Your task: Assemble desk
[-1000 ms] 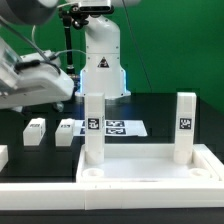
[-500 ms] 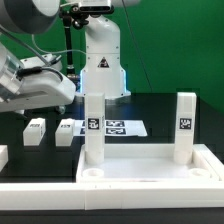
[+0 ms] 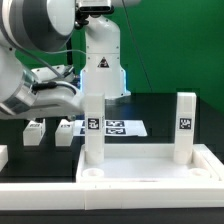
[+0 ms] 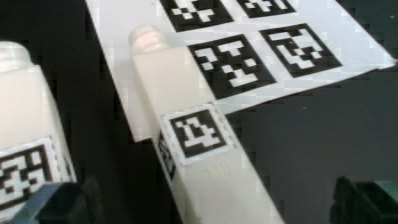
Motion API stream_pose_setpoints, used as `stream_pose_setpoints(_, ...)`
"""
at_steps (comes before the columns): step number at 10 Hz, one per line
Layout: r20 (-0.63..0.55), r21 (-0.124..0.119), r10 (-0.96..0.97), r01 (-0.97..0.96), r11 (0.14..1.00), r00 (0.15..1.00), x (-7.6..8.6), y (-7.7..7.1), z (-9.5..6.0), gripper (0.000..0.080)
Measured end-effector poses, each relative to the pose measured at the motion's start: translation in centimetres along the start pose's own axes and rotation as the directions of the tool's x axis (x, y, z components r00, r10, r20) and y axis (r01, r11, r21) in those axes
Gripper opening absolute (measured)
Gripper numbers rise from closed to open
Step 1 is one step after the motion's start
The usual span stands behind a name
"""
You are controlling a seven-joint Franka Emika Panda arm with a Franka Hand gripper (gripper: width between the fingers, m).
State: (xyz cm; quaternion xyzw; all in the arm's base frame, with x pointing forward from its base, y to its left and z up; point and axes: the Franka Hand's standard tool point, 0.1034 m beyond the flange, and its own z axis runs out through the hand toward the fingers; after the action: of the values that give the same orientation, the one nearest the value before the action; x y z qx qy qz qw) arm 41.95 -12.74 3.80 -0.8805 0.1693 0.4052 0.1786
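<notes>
The white desk tabletop (image 3: pixel 150 166) lies at the front with two legs standing upright in it, one on the exterior view's left (image 3: pixel 93 130) and one on its right (image 3: pixel 185 125). Two loose tagged legs (image 3: pixel 36 131) (image 3: pixel 66 130) lie on the black table. My gripper (image 3: pixel 62 102) hangs above them. In the wrist view my gripper (image 4: pixel 210 205) is open, its dark fingers (image 4: pixel 45 205) showing at either side. A tagged leg (image 4: pixel 196 130) lies between them, lower down. A second leg (image 4: pixel 27 130) lies beside it.
The marker board (image 3: pixel 118 127) lies behind the tabletop and shows in the wrist view (image 4: pixel 249 40) next to the leg. A long white border rail (image 3: pixel 30 186) runs along the front. The robot base (image 3: pixel 100 60) stands at the back.
The arm has swung down and toward the exterior view's right, bringing the gripper lower over the two loose legs. The legs and the tabletop have not moved.
</notes>
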Motion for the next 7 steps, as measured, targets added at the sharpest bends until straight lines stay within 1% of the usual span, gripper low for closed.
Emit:
stream_pose_setpoints(1,-0.002,-0.007,-0.001,0.001,1.0,1.0,0.3,-0.1,0.4,0.0649)
stream_pose_setpoints(3,0.007,-0.014,-0.006,0.006,1.0,1.0,0.4,-0.5,0.8,0.0649)
stream_pose_setpoints(4,0.008,-0.015,-0.01,0.01,1.0,1.0,0.4,-0.8,0.9,0.0649)
stream_pose_setpoints(7,0.015,-0.018,-0.01,0.011,1.0,1.0,0.7,-0.8,1.4,0.0649)
